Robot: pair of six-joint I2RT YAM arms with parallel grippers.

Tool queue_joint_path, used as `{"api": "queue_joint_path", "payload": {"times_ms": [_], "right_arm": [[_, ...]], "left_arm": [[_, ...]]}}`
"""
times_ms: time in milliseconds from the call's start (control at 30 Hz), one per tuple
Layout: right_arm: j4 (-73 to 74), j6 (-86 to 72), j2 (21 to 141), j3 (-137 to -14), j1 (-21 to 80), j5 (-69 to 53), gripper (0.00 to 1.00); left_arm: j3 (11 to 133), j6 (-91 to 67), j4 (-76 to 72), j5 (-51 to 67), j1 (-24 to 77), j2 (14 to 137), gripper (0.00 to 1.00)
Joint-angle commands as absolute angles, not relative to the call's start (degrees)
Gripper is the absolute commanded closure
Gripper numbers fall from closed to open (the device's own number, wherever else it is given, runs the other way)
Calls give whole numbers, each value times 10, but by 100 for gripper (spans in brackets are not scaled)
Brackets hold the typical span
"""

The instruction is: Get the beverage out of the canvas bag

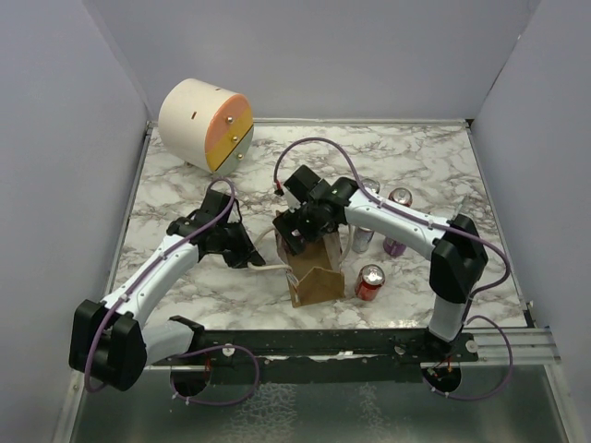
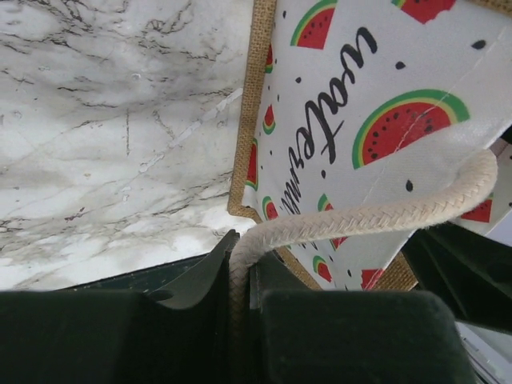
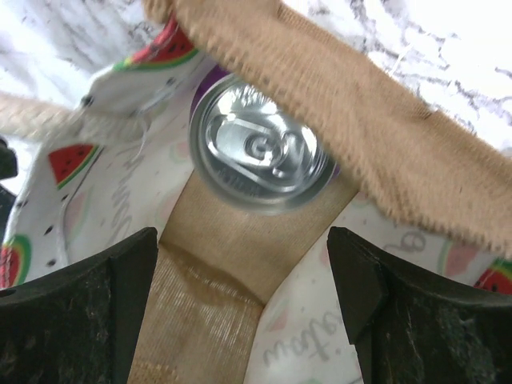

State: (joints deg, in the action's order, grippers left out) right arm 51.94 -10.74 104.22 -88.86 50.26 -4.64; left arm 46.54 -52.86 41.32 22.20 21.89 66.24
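A marble-patterned bench (image 1: pixel 425 157) sits between pale walls, and the bag (image 1: pixel 319 281) stands near its front middle. Your can (image 3: pixel 260 152) is inside the bag, top up. Its silver lid and pull tab face the right wrist camera, and a strip of purple side shows. It sits toward one wall of the bag, and a fold of the brown rim hangs across part of the lid's edge.

The right claw (image 3: pixel 242 264) hovers over the mouth, released, its jaws spread wider than the can and touching nothing. The can lies ahead of the gap between them, not centred in it. Shift the claw forward until the lid sits midway between the fingers before you lower. Go straight down with one finger on each side, and watch the one nearer the folded rim: I judge it could snag the cloth and drag the bag. Close on the can's body below the lid, then lift vertically.

The left claw (image 2: pixel 238 268) is clenched on the white rope handle (image 2: pixel 376 216), beside the watermelon-print side. Use that grip to hold the mouth open and the bag down during the lift.

Outside the bag, a red can (image 1: pixel 369 281), a silver can (image 1: pixel 362 240) and a purple can (image 1: pixel 400 197) stand to the right, so steer the lifted can away from them. The round drum (image 1: pixel 205 125) is well apart at the back left.
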Motion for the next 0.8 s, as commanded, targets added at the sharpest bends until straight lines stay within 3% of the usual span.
{"api": "queue_joint_path", "payload": {"times_ms": [0,467,767], "right_arm": [[451,-87,1066,-889,504,14,13],[265,-136,1094,-828,510,68,11],[84,-170,1050,-711,511,72,12]], "left_arm": [[489,-545,438,195,222,672,100],[519,-524,475,179,222,696,100],[538,-468,501,205,223,712,100]]}}
